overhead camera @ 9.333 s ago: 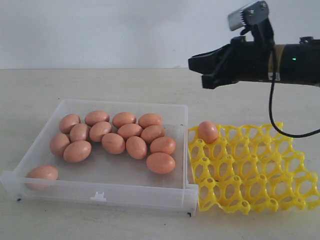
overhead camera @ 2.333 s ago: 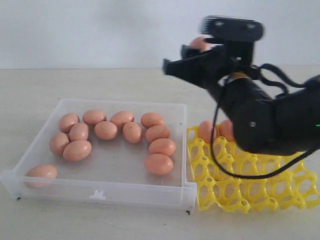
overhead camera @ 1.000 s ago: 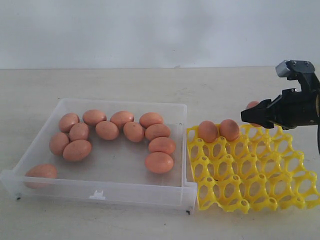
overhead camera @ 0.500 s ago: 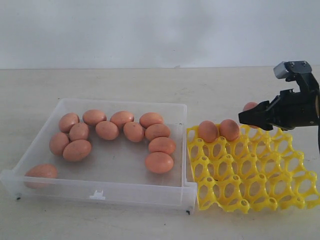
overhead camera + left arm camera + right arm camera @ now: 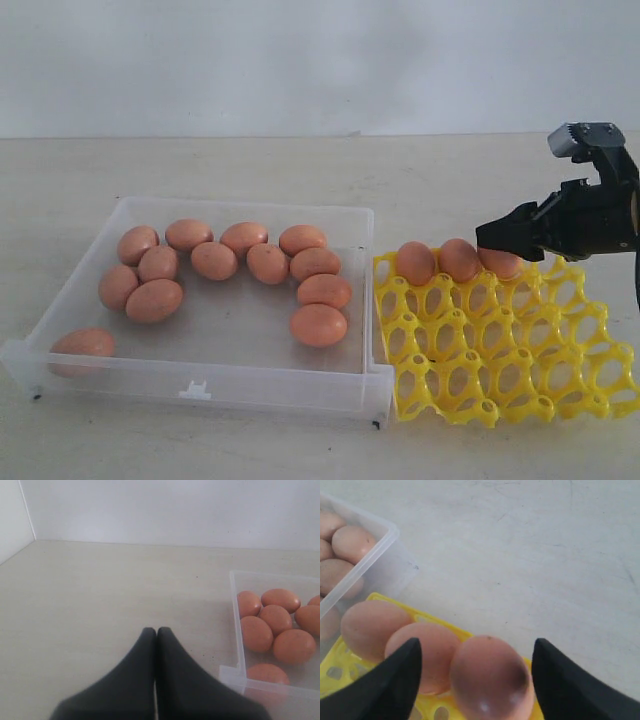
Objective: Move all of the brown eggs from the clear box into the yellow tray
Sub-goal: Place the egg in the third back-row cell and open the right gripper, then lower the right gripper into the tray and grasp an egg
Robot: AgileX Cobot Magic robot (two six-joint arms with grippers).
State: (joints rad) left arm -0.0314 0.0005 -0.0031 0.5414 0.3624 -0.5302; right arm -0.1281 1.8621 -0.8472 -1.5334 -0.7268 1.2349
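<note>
On the tabletop (image 5: 250, 160), a brown egg (image 5: 490, 680) is seated at 12 o'clock in the yellow tray (image 5: 500, 370), flanked by the wide-open right gripper (image 5: 477, 647).

The shallow transparent plastic box (image 5: 250, 385) sits on the tabletop (image 5: 300, 165) at the lower left and centre of the exterior frame. The yellow plastic lattice egg tray (image 5: 520, 345) lies just right of it. Most of the orange-brown oval eggs (image 5: 267, 263) lie in the box, banded along its far wall and down its right side, with one alone (image 5: 85, 343) in the near-left corner. Three sit side by side in the tray's far row, from its left end. The right pincer (image 5: 476, 646) straddles the rightmost (image 5: 498, 262).
</note>
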